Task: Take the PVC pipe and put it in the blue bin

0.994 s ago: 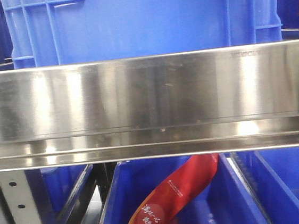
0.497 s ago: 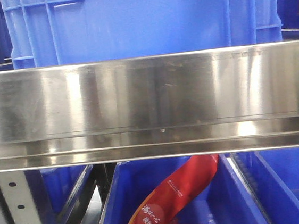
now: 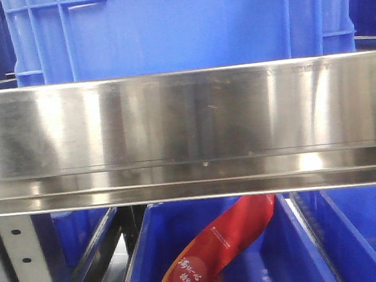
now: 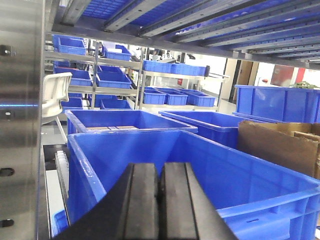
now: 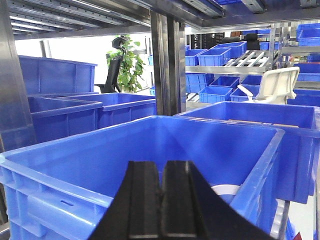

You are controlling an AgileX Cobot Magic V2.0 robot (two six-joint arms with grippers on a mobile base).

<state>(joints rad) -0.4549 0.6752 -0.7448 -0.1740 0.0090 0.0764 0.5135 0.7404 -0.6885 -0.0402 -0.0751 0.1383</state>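
Left gripper (image 4: 159, 200) closed, level over blue bin (image 4: 240, 185), right gripper (image 5: 161, 200) likewise.

Brushed glossy steel shelf rail (image 3: 185, 114), smooth blue plastic bin (image 5: 150, 150), matt brown cardboard box (image 4: 280, 147)

Blue bin (image 5: 150, 165): large open-topped plastic crate, ribbed outer walls, thick rolled rim, standing upright on a rack shelf among like crates. PVC pipe (image 5: 225, 192): white, curved section only partly visible, lying inside the bin near its right wall; the rest is hidden from the right wrist view.
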